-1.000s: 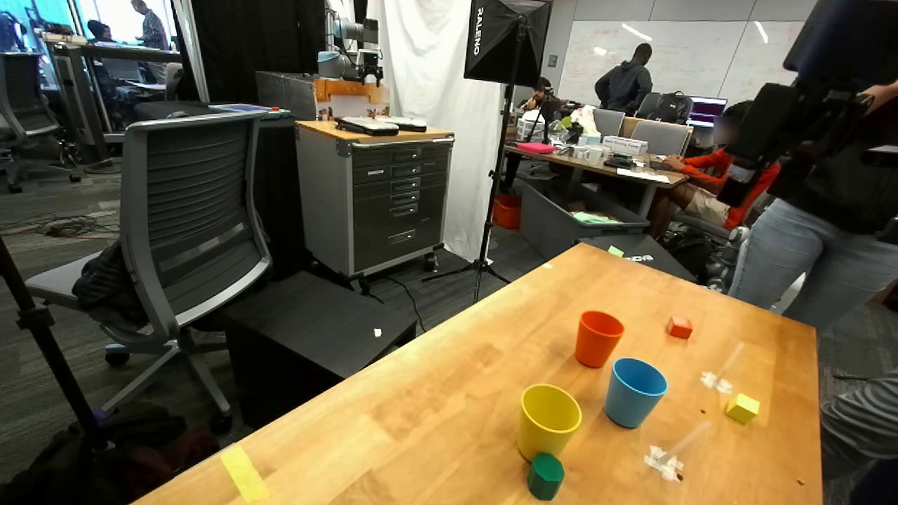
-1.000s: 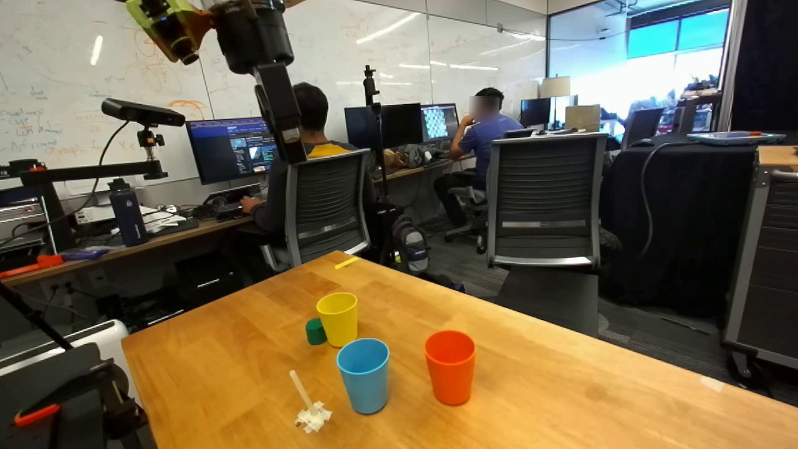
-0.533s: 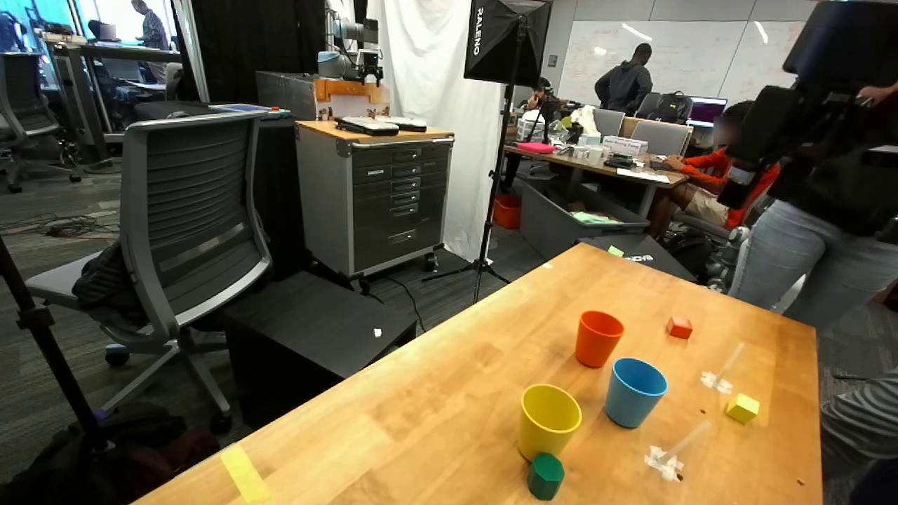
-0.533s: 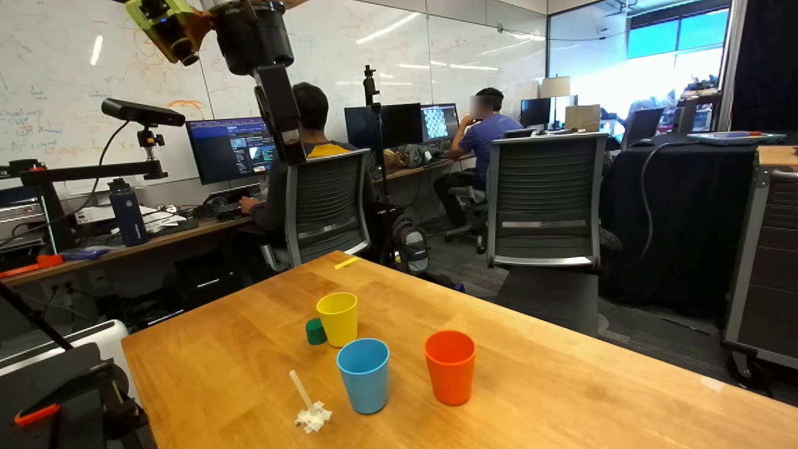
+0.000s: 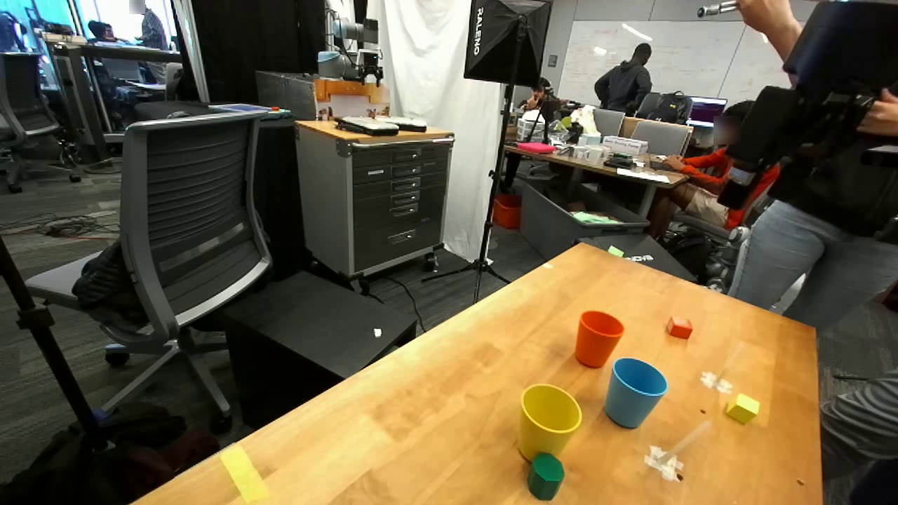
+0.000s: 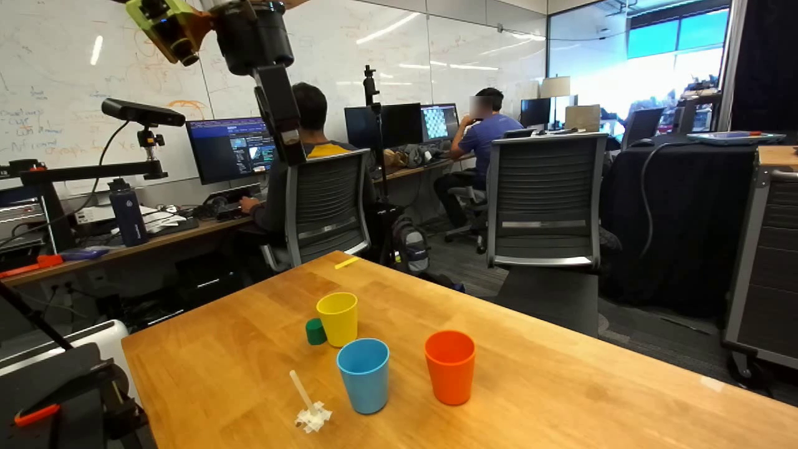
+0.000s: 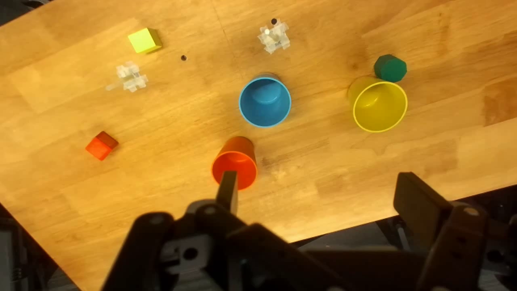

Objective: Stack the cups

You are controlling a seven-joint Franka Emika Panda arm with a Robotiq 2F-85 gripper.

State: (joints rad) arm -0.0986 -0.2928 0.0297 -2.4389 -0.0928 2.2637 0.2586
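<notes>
The jaws of the gripper (image 7: 318, 178) stand spread wide in the wrist view, the table (image 7: 181, 109) showing between the fingertips (image 7: 228, 190), the parts below them dark and cut off by the bottom edge. The red cup (image 7: 235, 159) stands upright on the table, part of its rim hidden behind one fingertip. Near it, apart, the blue cup (image 7: 265, 101) stands upright, and farther off the yellow cup (image 7: 378, 106) likewise, each on its own spot. A dark green block (image 7: 390, 68) is right by the yellow cup, covering part of its base in an exterior view; whether the two touch is hard to say. Away from the cups lie a red block (image 7: 101, 145) and a yellow block (image 7: 144, 40). Two white tape patches (image 7: 132, 76) mark the table, each with a thin pale rod (image 6: 302, 391); in an exterior view the farther one almost fades out. Both exterior views cut the table off along the bottom. In an exterior view the gripper is dark and cut off by the right edge, covering much of a standing person (image 5: 789, 245) whose head is out of frame
</notes>
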